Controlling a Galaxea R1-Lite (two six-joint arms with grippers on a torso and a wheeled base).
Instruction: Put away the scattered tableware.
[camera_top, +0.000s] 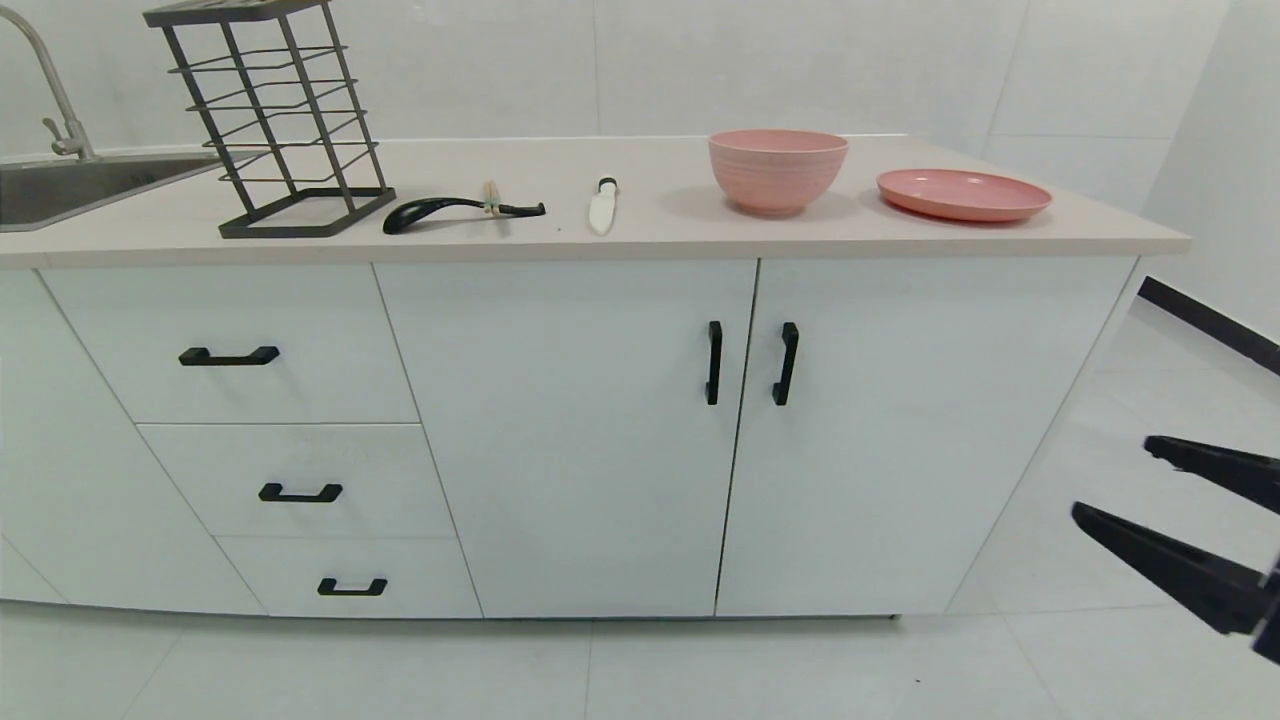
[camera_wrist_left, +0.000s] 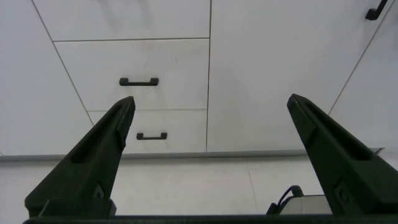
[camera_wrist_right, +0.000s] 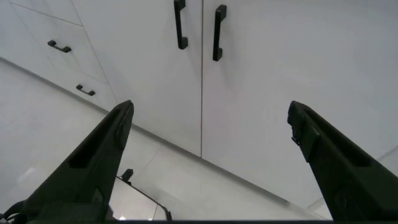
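On the beige countertop (camera_top: 650, 235) lie a black ladle (camera_top: 455, 209) beside a thin wooden utensil (camera_top: 491, 198), a white knife (camera_top: 602, 205), a pink bowl (camera_top: 778, 170) and a pink plate (camera_top: 963, 193). A black wire rack (camera_top: 275, 115) stands at the counter's left. My right gripper (camera_top: 1115, 480) hangs open and empty low at the right, well below the counter, facing the cabinet doors (camera_wrist_right: 199, 74). My left gripper (camera_wrist_left: 211, 106) is open and empty too, low in front of the drawers (camera_wrist_left: 140, 81).
A steel sink (camera_top: 70, 185) with a tap (camera_top: 50, 90) lies at the counter's far left. Below the counter are three drawers (camera_top: 230, 355) and two doors with black handles (camera_top: 750, 362), all closed. White tiled floor (camera_top: 640, 670) lies in front.
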